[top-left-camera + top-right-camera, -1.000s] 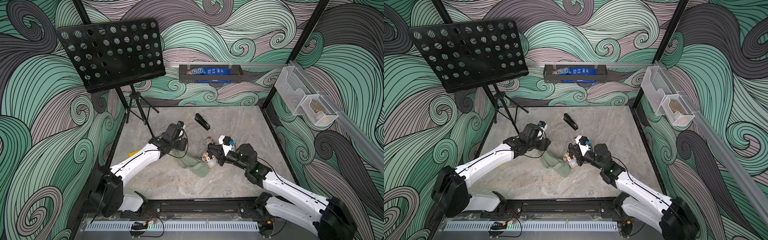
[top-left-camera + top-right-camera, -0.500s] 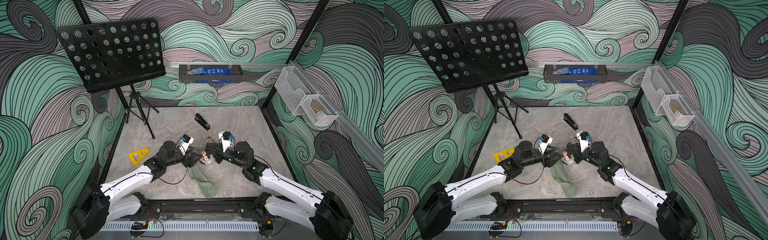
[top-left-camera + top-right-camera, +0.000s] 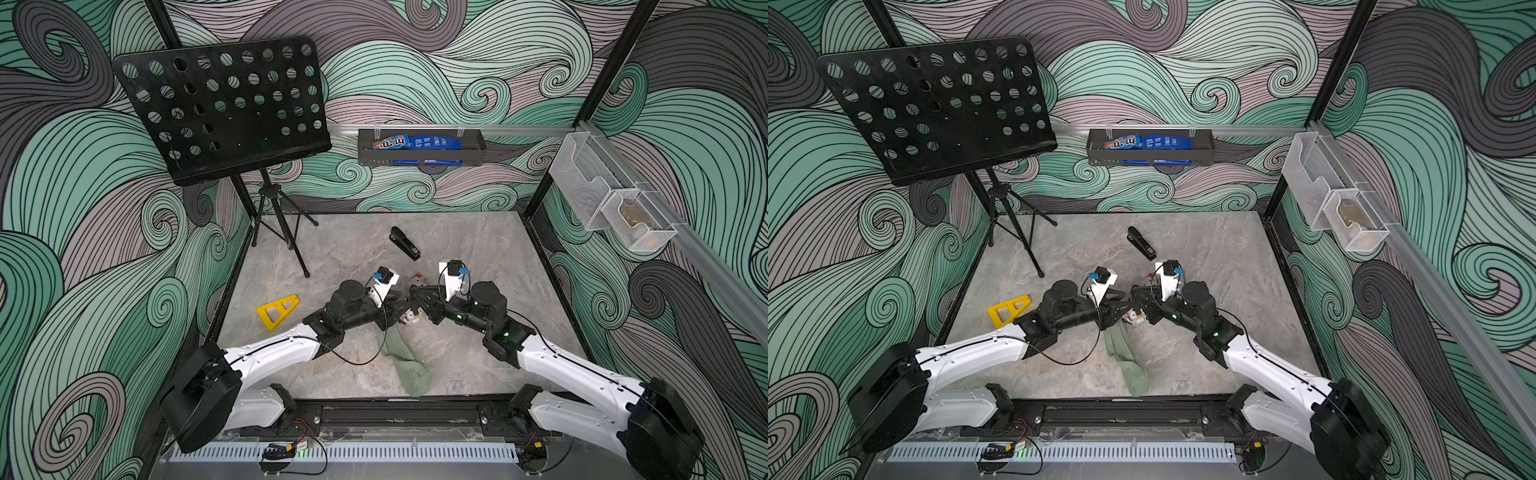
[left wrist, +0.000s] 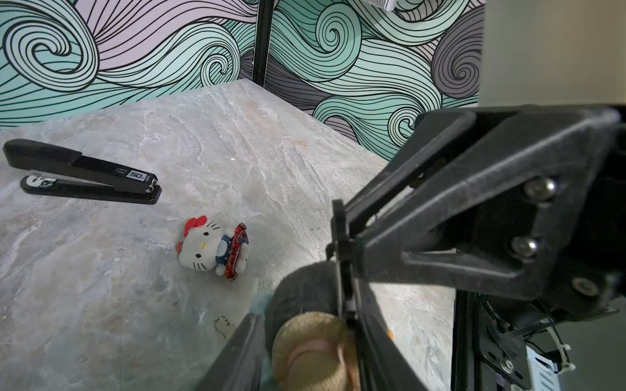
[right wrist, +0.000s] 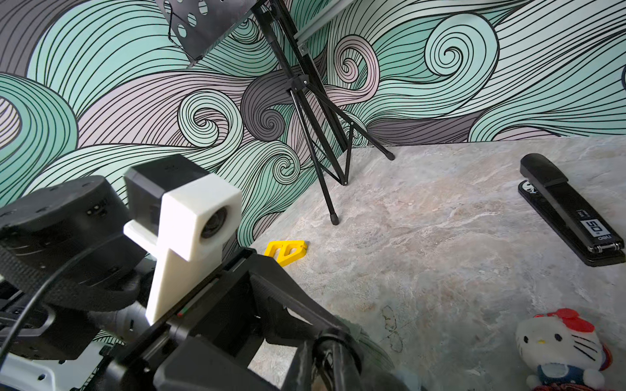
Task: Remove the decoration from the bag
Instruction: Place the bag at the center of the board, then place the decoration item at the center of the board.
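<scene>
Pouch (image 3: 405,365) hangs lower-centre above marble bench (image 3: 478,249) in both top views; left wrist view shows right tool (image 4: 342,264) clenched on its plush charm (image 4: 305,348); left tool (image 3: 400,311), can't tell. Swirl-papered walls (image 3: 415,83).

The light is bright and even, with soft shadows on the desk (image 3: 478,249). The wrist views bend at the edges (near parts look blurred).

Lab robot cell; wave-printed walls (image 3: 415,62) enclose a marble tabletop (image 3: 478,249).
</scene>
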